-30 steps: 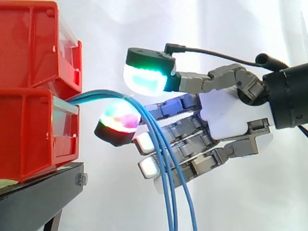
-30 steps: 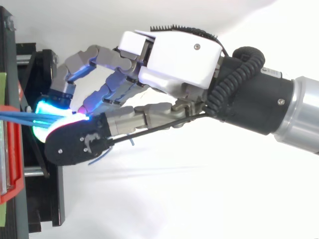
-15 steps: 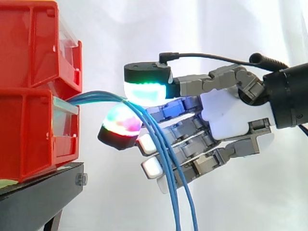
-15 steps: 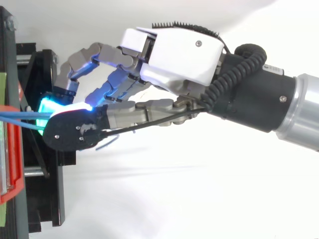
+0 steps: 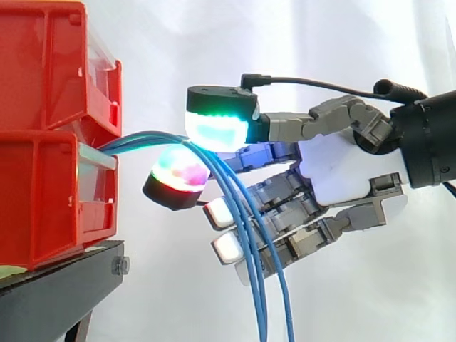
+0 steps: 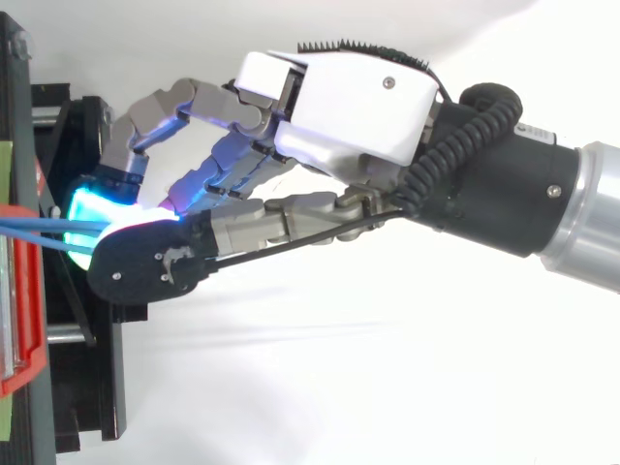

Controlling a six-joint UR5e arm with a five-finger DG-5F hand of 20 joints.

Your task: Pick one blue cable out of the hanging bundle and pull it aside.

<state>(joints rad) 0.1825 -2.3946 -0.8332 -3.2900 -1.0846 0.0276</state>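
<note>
The hand (image 5: 335, 171) reaches toward the red bins (image 5: 50, 178). Its thumb and one of its fingers (image 5: 176, 178) pinch the blue cables (image 5: 146, 136) hanging from the lower bin.

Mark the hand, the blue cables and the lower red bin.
hand (image 5: 335, 171), side view, white palm.
blue cables (image 5: 149, 136), side view, arched stretch.
lower red bin (image 5: 50, 192), side view, side wall.

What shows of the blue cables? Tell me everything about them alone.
The blue cables are several thin, smooth, plastic-looking strands. They leave the lower red bin together, arch rightward, then hang fanned out, past the view's bottom edge. At the bend the hand pinches them between glowing pads; which strands are caught cannot be told. Lower down they cross its other fingers.
</note>
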